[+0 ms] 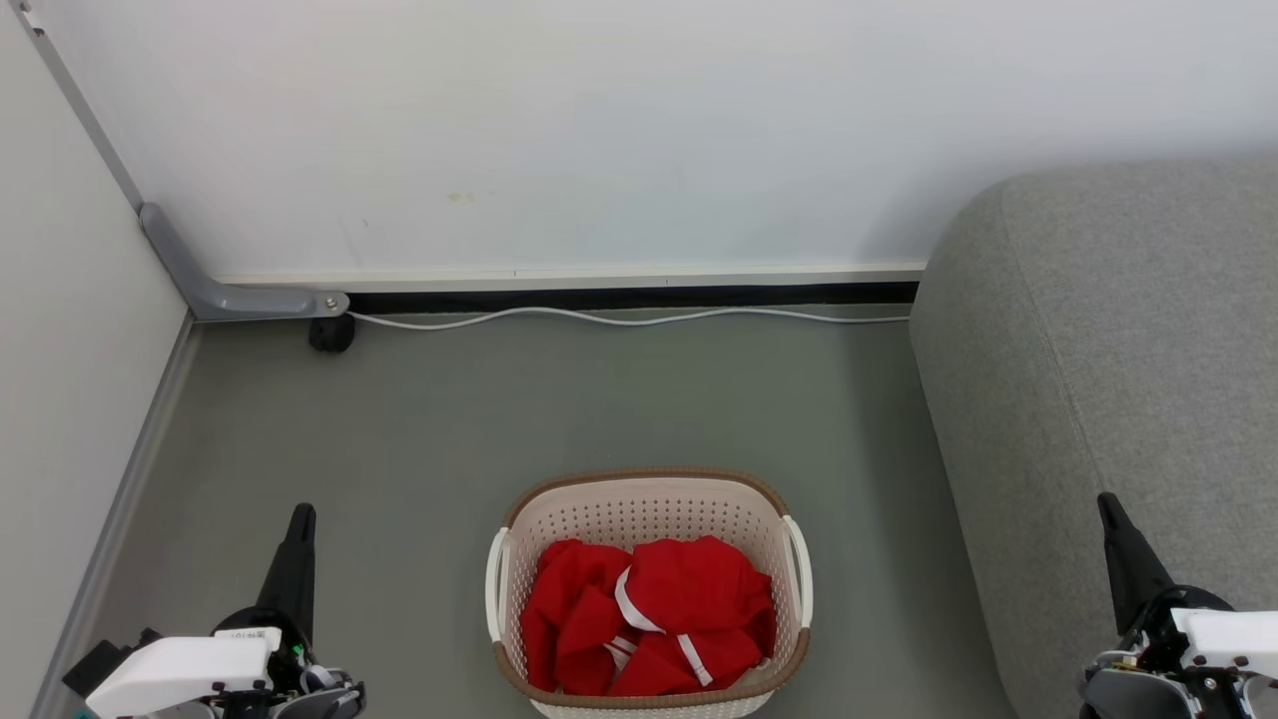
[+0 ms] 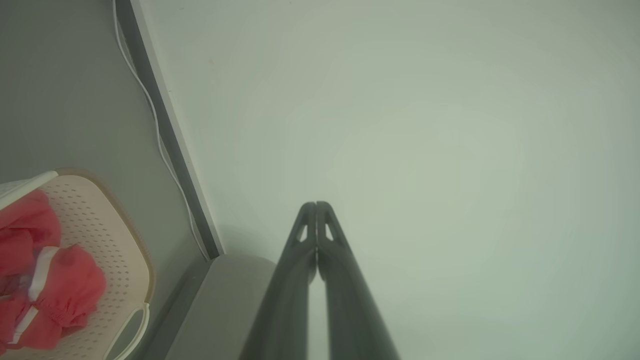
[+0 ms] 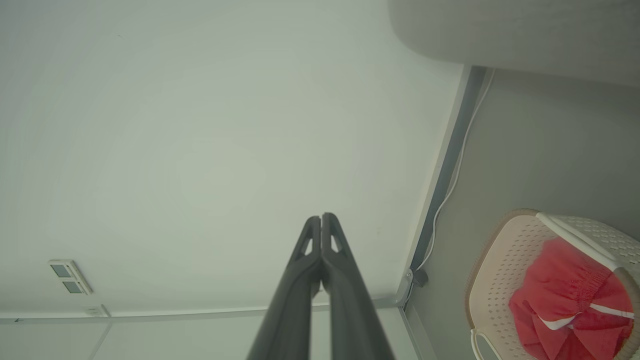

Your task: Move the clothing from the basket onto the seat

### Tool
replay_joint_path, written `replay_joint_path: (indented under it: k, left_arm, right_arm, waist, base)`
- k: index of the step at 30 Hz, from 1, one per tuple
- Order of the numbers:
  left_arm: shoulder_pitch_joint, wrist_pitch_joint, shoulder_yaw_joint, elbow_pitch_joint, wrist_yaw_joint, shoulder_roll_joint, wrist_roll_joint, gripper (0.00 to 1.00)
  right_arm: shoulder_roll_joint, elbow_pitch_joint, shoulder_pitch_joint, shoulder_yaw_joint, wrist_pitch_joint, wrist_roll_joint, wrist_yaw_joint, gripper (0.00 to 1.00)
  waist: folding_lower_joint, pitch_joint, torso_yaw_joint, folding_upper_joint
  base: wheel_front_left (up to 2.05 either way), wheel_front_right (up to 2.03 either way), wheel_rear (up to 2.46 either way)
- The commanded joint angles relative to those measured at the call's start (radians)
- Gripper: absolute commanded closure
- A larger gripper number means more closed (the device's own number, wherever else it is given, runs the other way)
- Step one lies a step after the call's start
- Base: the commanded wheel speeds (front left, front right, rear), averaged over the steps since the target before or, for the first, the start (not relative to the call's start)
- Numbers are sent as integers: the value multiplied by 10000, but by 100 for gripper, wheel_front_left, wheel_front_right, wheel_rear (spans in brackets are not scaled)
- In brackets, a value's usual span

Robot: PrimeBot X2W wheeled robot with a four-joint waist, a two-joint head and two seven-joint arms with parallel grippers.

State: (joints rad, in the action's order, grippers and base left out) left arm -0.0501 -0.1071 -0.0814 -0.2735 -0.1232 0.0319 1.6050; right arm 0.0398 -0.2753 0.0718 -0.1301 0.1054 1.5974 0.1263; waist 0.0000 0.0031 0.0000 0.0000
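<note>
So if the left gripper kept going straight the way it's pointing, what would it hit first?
Most likely the white wall: the left gripper, shut, aims at it with nothing between, as far as its wrist view shows. The basket lies off to one side.

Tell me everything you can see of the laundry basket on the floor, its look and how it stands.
The basket is cream plastic, rounded-rectangular, with walls full of small holes. A brown woven-look rim runs round the top, and a white handle sits on its left and right sides. It stands upright on the grey floor, left of the grey seat and apart from it. Crumpled red clothing with white stripes lies inside, below the rim.
</note>
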Motion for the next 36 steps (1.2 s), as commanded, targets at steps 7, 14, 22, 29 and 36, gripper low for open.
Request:
replay_joint_path:
  k: [7, 14, 22, 29, 36]
  left_arm:
    - [-578, -57, -319, 288, -75, 183, 40, 100]
    - [255, 28, 35, -425, 13, -173, -6, 0]
    - [34, 224, 133, -462, 7, -146, -47, 0]
    - [-164, 446, 289, -482, 2, -88, -189, 0]
    - [-402, 713, 540, -533, -4, 24, -515, 0]
  right_arm:
    - [104, 305, 361, 168, 74, 117, 44, 100]
    - [-138, -386, -239, 79, -9, -17, -3, 0]
    - [-89, -333, -21, 193, -110, -96, 0, 0]
    - [16, -296, 187, 388, -313, -222, 2, 0]
    - [226, -301, 459, 757, -660, -441, 5, 0]
  waist:
    - [0, 0, 0, 0]
    - [0, 18, -1, 0]
    - [11, 15, -10, 0]
    - [1, 66, -22, 0]
    - [0, 107, -31, 0]
  base:
    - [0, 0, 0]
    - [0, 0, 0]
    - [0, 0, 0]
    - [0, 0, 0]
    - [0, 0, 0]
